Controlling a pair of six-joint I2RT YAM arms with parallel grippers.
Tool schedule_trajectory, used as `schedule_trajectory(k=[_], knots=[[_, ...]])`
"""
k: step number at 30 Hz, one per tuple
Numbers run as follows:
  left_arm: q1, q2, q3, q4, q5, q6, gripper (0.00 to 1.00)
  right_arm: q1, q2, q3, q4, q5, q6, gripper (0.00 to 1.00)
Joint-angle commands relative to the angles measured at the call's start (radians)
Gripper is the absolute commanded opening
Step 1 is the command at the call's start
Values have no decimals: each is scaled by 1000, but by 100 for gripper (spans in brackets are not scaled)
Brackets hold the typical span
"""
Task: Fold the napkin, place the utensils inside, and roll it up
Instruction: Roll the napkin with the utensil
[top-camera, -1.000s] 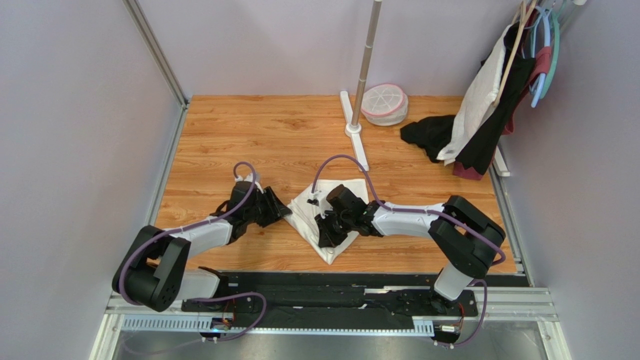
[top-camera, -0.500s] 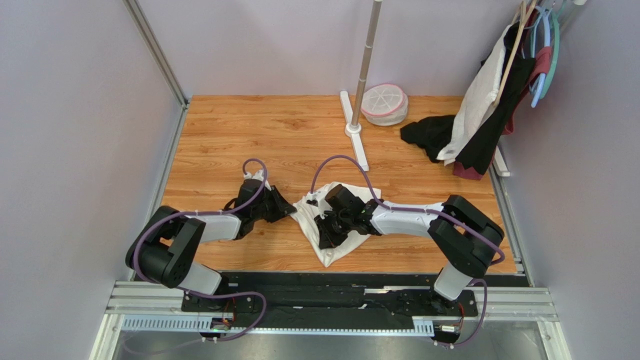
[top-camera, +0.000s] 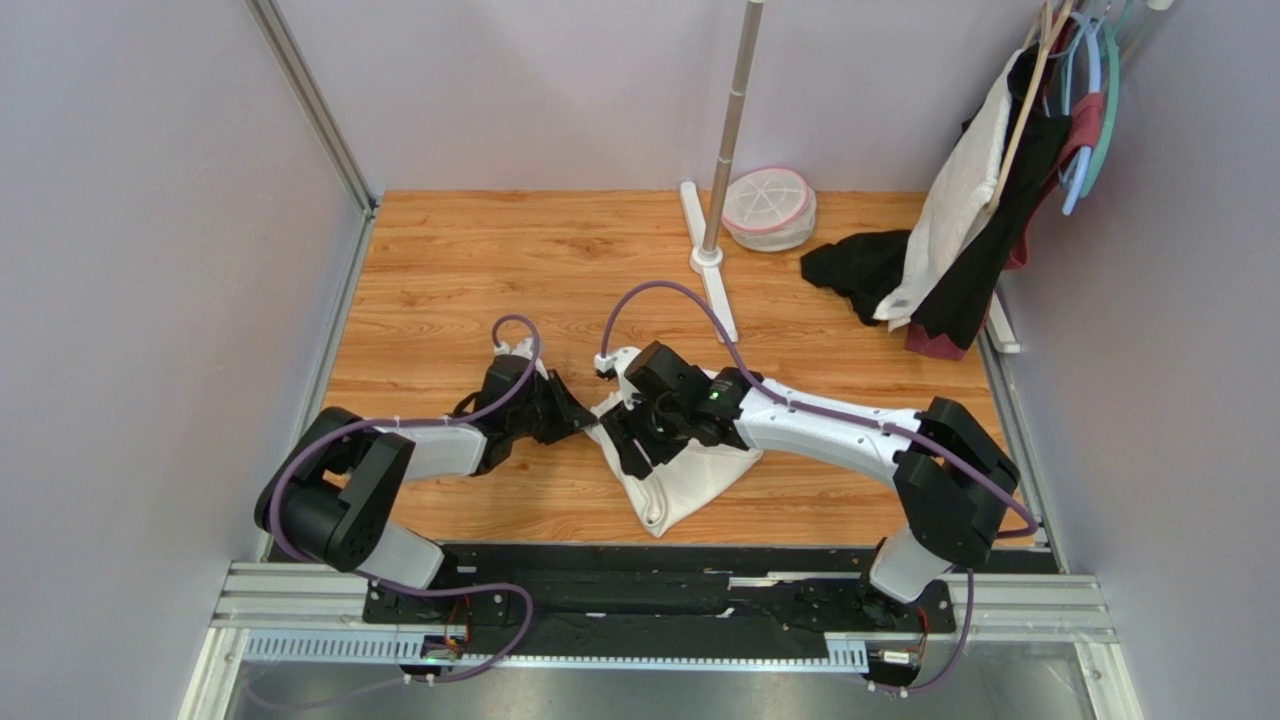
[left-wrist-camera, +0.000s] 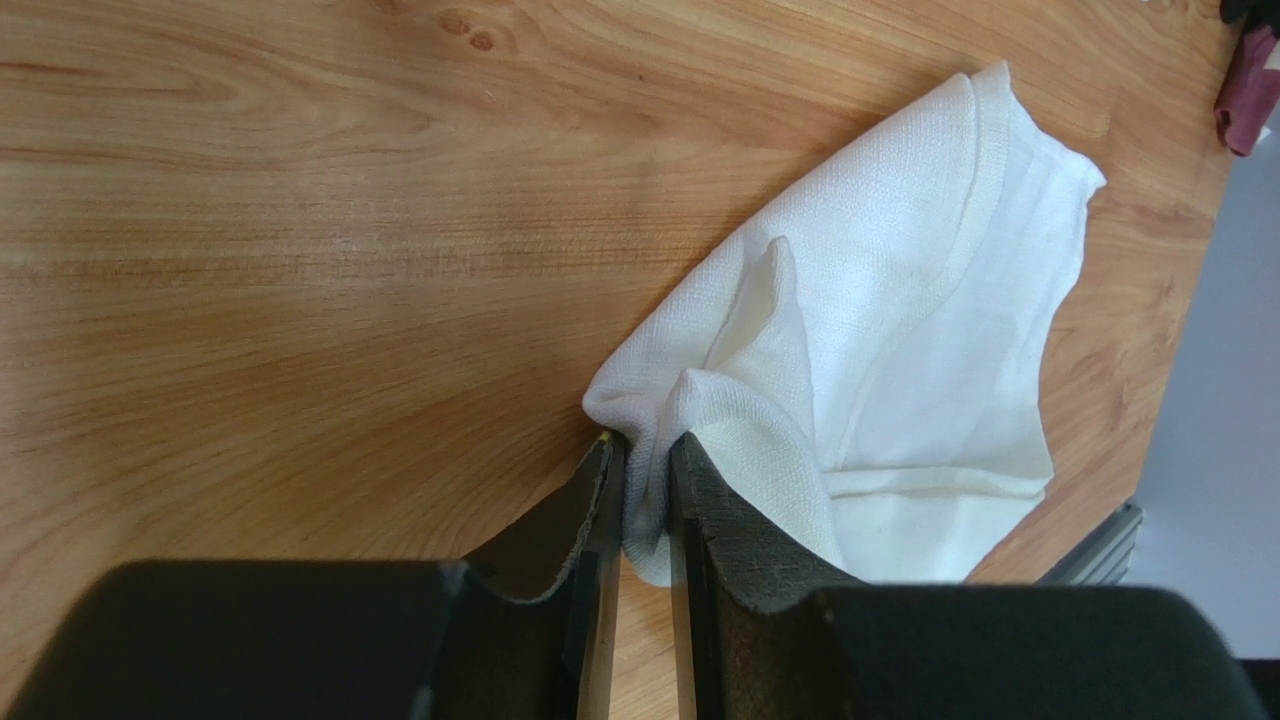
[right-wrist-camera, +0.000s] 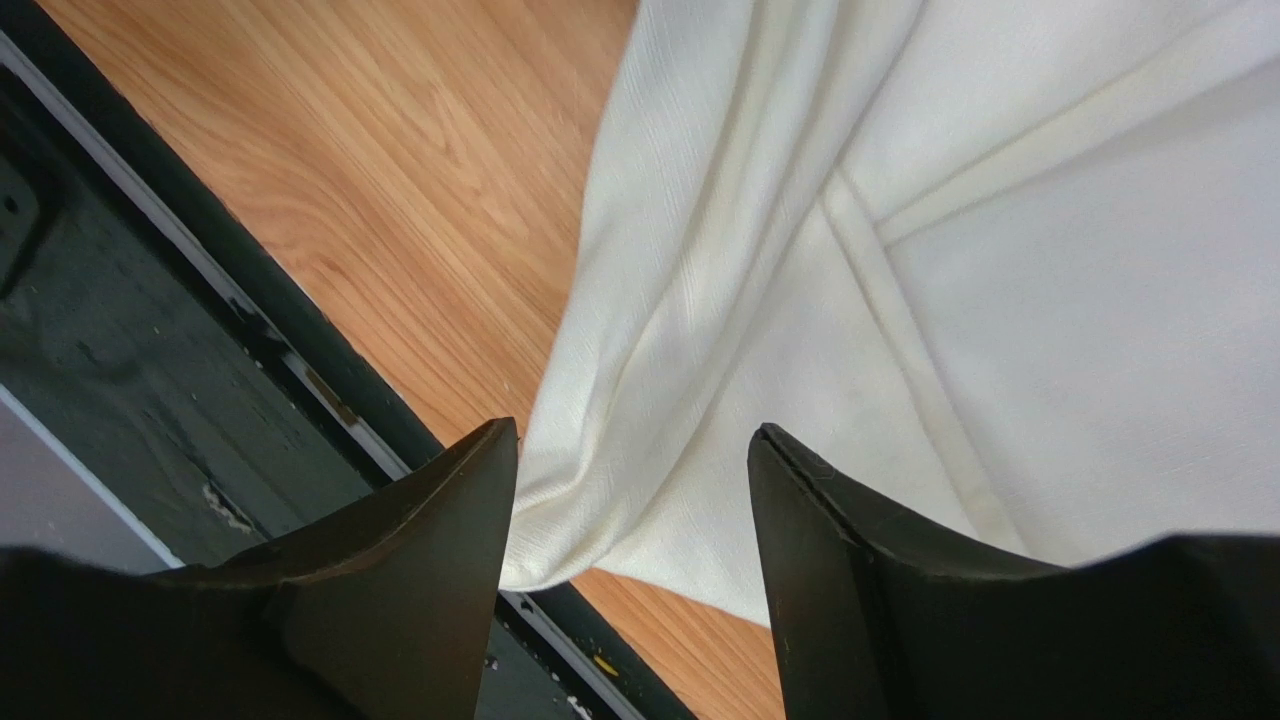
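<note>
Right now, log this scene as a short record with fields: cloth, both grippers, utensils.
napkin: cream-white, rumpled and loosely folded over, on the wooden table
left gripper: shut on a bunched edge at the napkin's left side
right gripper: open, low over the napkin, holding nothing
utensils: none visible in any view
task stage: cloth being arranged; not rolled

No writing, label, brand, number or sign can be read anywhere in these views.
</note>
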Motion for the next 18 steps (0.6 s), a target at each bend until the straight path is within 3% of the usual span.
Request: schedule_trajectory(k=[1,8,18], knots=[[-12,8,4,-139,-35,45,23,50,7,71,-13,190,-3,63],[-12,1,19,-176,-41,60,23,142,93,114,36,278,-21,56],[-12,2,28,-185,-35,63,23,176,185,149,76,297,-47,55]])
